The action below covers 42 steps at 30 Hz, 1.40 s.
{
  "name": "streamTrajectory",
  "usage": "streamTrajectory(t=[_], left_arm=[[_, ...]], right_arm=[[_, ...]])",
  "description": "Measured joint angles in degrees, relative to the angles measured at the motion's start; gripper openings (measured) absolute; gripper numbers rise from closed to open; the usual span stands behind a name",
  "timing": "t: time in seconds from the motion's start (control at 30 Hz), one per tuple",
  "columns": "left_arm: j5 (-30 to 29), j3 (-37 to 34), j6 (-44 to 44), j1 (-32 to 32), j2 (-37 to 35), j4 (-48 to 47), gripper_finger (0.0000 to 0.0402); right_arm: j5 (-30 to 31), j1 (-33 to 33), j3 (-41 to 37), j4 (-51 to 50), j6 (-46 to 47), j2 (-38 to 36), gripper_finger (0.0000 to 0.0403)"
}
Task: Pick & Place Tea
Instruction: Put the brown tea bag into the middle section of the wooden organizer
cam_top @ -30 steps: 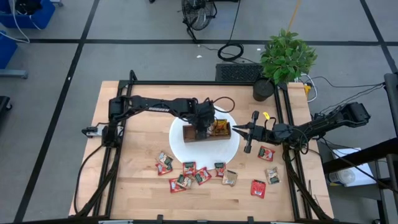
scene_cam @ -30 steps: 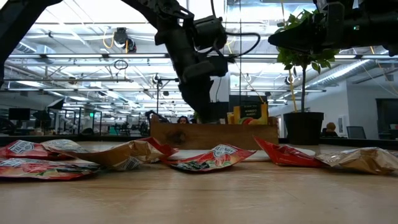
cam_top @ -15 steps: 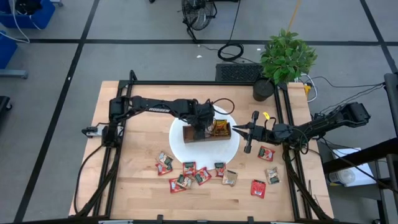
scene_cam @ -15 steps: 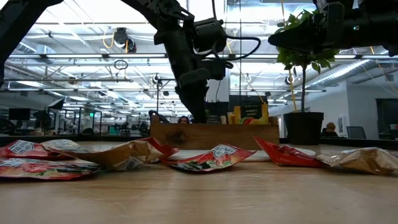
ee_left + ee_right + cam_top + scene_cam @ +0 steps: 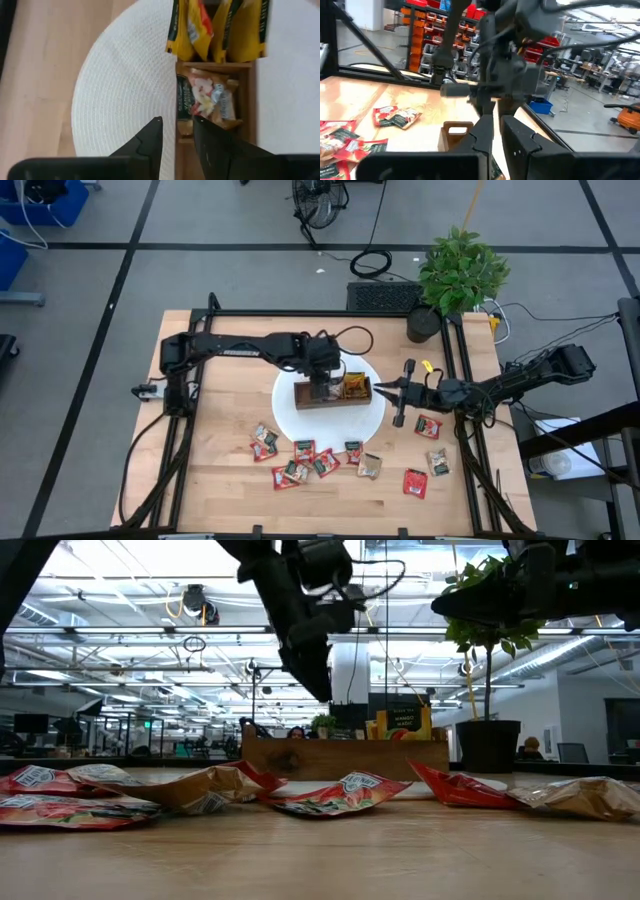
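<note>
Raised clear of the wooden tray (image 5: 333,393), the left gripper (image 5: 176,131) is now seen above it, fingers slightly parted and empty. Yellow and tan sachets (image 5: 205,95) are filed inside, shown most clearly by the left wrist view. About a dozen tea sachets (image 5: 300,450) remain scattered on the table (image 5: 220,430). The right gripper (image 5: 385,388) is held nearly closed beside the tray, empty.

**Little I can read**

On the tan sachet (image 5: 204,97) lying in my tray (image 5: 249,100) I see printed lettering, too blurred to spell out. The yellow sachets (image 5: 216,27) carry dark label bands, equally unreadable. Nothing else bears legible text.
</note>
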Motion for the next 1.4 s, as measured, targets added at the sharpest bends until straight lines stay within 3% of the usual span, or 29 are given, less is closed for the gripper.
streamTrajectory(t=[0.17, 0.37, 0.53, 0.7, 0.87, 1.1, 1.4], left_arm=[[0.0, 0.0, -1.5, -2.3, -2.3, 0.7, 0.0113], [-1.4, 0.1, 0.2, -1.3, 1.9, 3.8, 0.0118], [-0.5, 0.0, -2.9, 1.7, 4.9, 2.5, 0.0172], [7.7, 0.0, -1.6, 3.7, 6.6, 2.2, 0.0239], [11.2, 0.0, -0.9, 3.7, 6.9, 1.9, 0.0265], [11.2, 0.0, 1.6, 2.7, 7.8, 1.6, 0.0237], [12.6, 0.0, 4.4, 1.9, 7.9, 1.2, 0.0138]], right_arm=[[-7.3, 0.0, 0.0, -0.3, 2.2, 0.0, 0.0075], [-7.3, 0.0, 0.0, -0.7, 2.8, 0.0, 0.0121], [-7.3, 0.0, 0.0, -0.6, 3.2, 0.0, 0.0138], [-7.3, 0.0, 0.0, -0.7, 2.9, 0.0, 0.0137], [-7.3, 0.0, 0.0, -1.1, 2.8, 0.0, 0.0135], [-7.2, 0.0, 0.0, -1.1, 2.7, 0.0, 0.0135], [-7.2, 0.0, 0.0, -1.1, 2.7, 0.0, 0.0133]])
